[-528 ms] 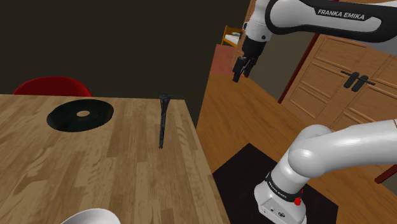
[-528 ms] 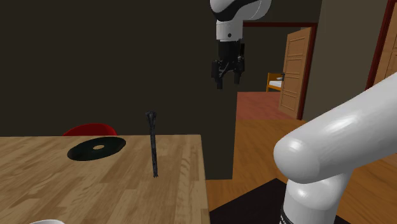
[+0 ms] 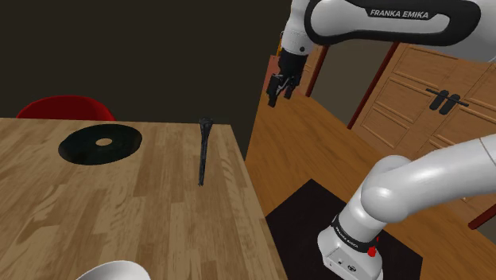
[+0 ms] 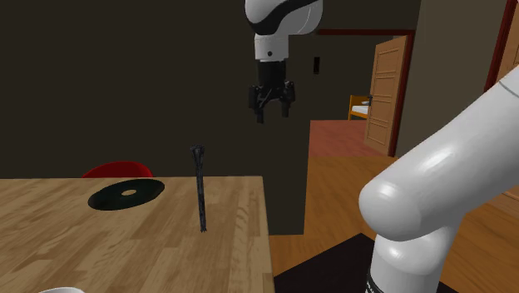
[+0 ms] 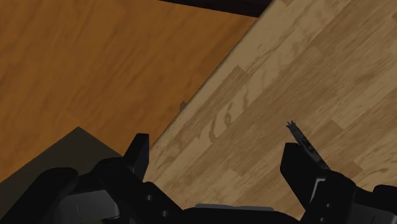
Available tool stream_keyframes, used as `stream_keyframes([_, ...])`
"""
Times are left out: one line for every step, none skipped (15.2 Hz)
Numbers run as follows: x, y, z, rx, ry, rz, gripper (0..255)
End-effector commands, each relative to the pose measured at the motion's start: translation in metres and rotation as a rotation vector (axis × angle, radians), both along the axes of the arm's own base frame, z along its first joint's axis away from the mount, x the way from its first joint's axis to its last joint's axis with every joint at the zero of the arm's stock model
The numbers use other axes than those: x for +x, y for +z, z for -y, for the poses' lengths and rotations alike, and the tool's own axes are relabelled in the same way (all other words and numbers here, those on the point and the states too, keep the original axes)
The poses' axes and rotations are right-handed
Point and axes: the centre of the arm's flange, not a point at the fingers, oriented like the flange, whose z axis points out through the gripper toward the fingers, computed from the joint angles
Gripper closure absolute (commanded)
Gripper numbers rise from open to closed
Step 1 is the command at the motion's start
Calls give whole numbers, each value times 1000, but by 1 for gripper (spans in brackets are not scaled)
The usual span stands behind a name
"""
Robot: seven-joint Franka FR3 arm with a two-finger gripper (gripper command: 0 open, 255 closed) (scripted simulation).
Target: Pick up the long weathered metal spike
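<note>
In the shoulder view, the spike (image 3: 203, 153) stands upright on the wooden bench (image 3: 119, 215), close to the bench's right edge, with its knobbed head pointing up. A black disc (image 3: 100, 144) lies to its left, apart from it. The pincer (image 3: 278, 91) hangs high in the air, up and to the right of the spike and well apart from it.

In the second exterior view, the pincer points downward, above and to the right of the spike's top end. It carries nothing.

In the wrist view, the two black fingers (image 5: 137, 155) stand wide apart with nothing between them. One end of the spike peeks out just past one finger, and the bench's edge runs below.

The spike looks thin, dark and stiff. It is probably dense for its size but easy to lift, and its rough skin should resist slipping. It stands tall on the wood, so the fingertips would not need to come nearly down to the surface. The best hold is probably mid-shaft, closing across its length, since a grip near either end might let it tip.

Compared with half a second ago, the pincer has shifted leftward in both exterior views, toward the bench, and sits a touch lower. The spike has not moved.
</note>
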Motion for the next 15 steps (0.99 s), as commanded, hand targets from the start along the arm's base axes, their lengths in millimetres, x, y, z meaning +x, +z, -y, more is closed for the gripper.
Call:
stream_keyframes([13, -8, -22, 11, -8, -8, 0])
stream_keyframes([20, -11, -32, 16, -11, -12, 0])
stream_keyframes([26, -14, -43, 21, -15, -16, 0])
stream_keyframes([33, -18, -54, 26, -18, -20, 0])
stream_keyframes([39, -21, -64, 31, -22, -24, 0])
stream_keyframes([46, -24, -75, 36, -25, -28, 0])
stream_keyframes([52, -27, -85, 40, -29, -32, 0])
stream_keyframes([59, -30, -96, 45, -32, -36, 0])
stream_keyframes([66, -33, -107, 50, -36, -40, 0])
stream_keyframes([72, -36, -117, 55, -39, -44, 0])
stream_keyframes([79, -39, -128, 60, -43, -48, 0])
stream_keyframes([86, -42, -138, 65, -46, -52, 0])
stream_keyframes([93, -45, -149, 70, -50, -55, 0])
stream_keyframes([99, -48, -159, 75, -53, -59, 0])
stream_keyframes([106, -51, -170, 80, -56, -63, 0])
